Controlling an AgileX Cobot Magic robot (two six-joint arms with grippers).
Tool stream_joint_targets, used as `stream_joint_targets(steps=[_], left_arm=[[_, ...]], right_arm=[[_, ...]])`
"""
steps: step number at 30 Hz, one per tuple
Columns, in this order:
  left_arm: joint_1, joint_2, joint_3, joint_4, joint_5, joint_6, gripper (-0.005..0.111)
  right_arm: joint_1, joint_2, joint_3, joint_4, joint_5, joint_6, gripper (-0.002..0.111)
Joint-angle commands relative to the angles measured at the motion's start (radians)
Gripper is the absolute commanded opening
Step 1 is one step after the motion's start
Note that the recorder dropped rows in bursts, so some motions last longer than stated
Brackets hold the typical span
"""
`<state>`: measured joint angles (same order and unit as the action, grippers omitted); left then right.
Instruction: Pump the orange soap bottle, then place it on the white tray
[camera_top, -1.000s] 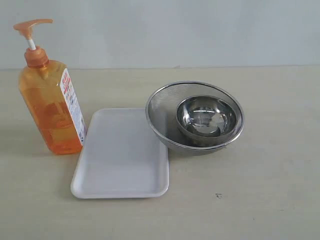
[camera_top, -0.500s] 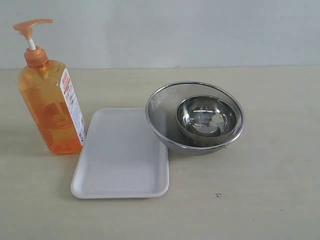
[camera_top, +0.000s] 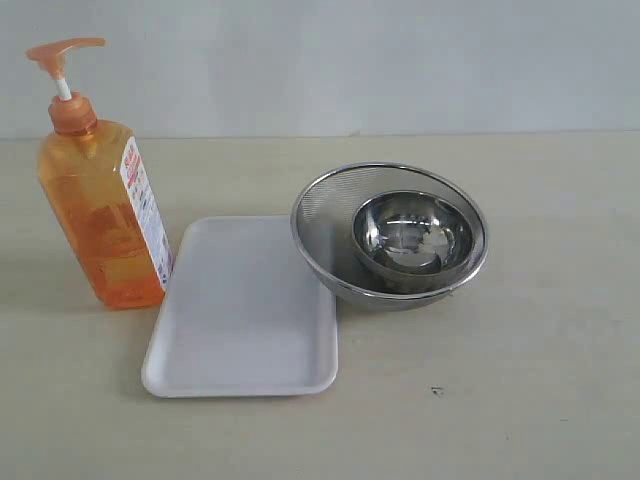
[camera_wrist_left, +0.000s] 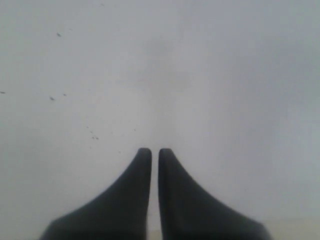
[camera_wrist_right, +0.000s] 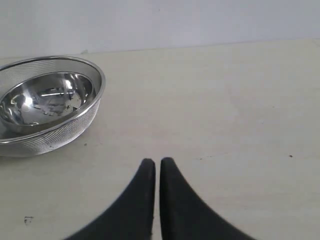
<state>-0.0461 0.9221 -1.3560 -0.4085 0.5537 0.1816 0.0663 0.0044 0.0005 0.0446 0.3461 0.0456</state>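
The orange soap bottle (camera_top: 101, 215) stands upright at the left of the table, its orange pump head (camera_top: 62, 50) raised on a white stem. Right beside it lies the white tray (camera_top: 243, 310), flat and bare. Neither arm shows in the exterior view. My left gripper (camera_wrist_left: 155, 151) is shut with nothing in it and faces a plain pale wall. My right gripper (camera_wrist_right: 157, 161) is also shut and holds nothing; it hangs over bare table, apart from the bowls.
A steel mesh strainer bowl (camera_top: 389, 235) with a smaller steel bowl (camera_top: 413, 237) inside stands just right of the tray, touching its corner. The strainer bowl (camera_wrist_right: 47, 102) also shows in the right wrist view. A pale wall backs the table.
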Motion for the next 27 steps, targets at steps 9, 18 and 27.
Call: stream_joint_targets(steps=[9, 18, 27], left_arm=[[-0.035, 0.043, 0.305, -0.103, -0.483, 0.284, 0.005], [-0.164, -0.003, 0.716, -0.065, -0.912, 0.218, 0.005], [-0.280, 0.021, 1.110, 0.242, -1.380, -0.169, 0.005]], right_arm=[[-0.006, -0.004, 0.000, -0.006, -0.015, 0.000, 0.000], [-0.006, -0.004, 0.000, -0.006, -0.015, 0.000, 0.000], [-0.006, -0.004, 0.000, -0.006, -0.015, 0.000, 0.000]])
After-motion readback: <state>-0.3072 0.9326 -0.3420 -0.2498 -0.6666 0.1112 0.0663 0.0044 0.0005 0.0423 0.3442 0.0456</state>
